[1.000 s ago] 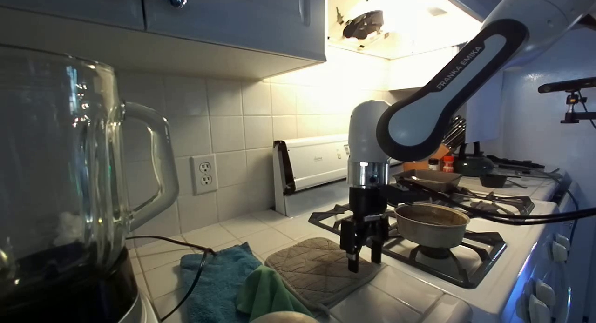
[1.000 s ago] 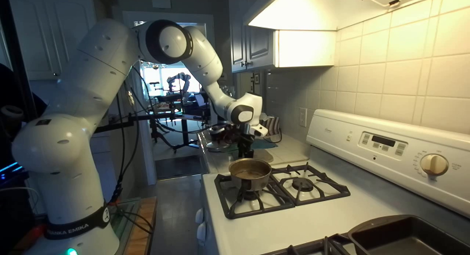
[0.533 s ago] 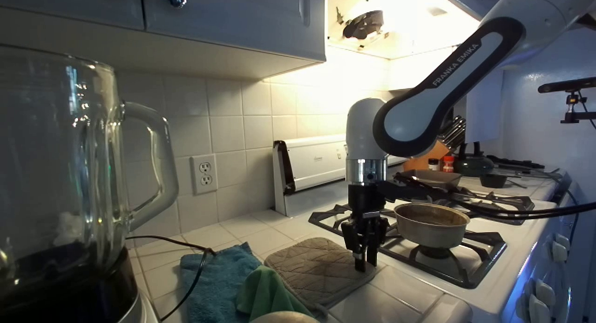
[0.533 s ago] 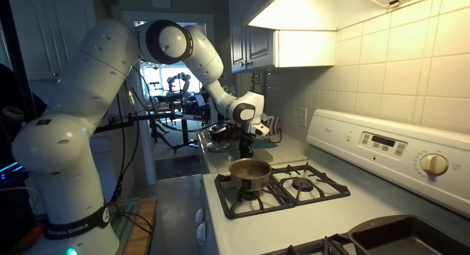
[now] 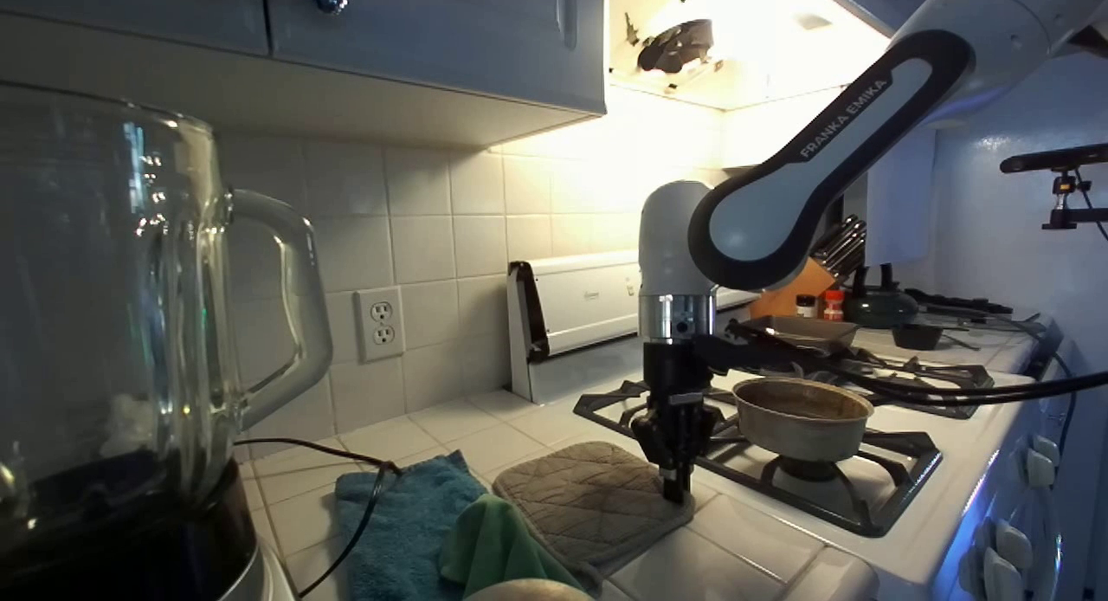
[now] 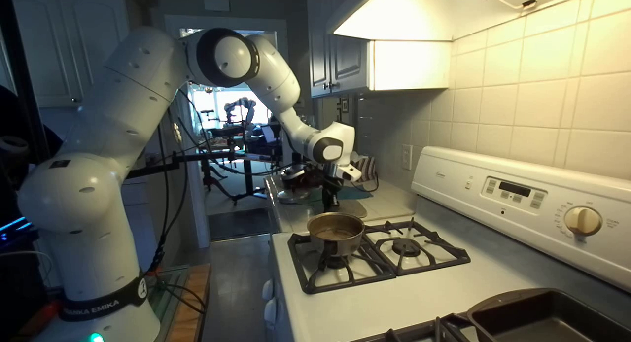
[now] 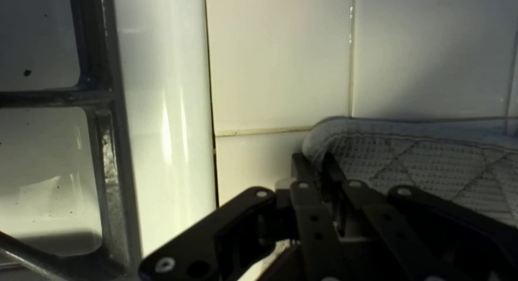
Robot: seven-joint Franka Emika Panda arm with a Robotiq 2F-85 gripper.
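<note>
Pinching the potholder [image 5: 590,504] near one corner

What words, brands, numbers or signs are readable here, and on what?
"FRANKA EMIKA": on the arm.
"ANKA EMIKA": on the black band around its base; the start curves out of sight.
Too small or blurred to read: the band's round mark and the stove panel's lettering, including around its dial.
</note>
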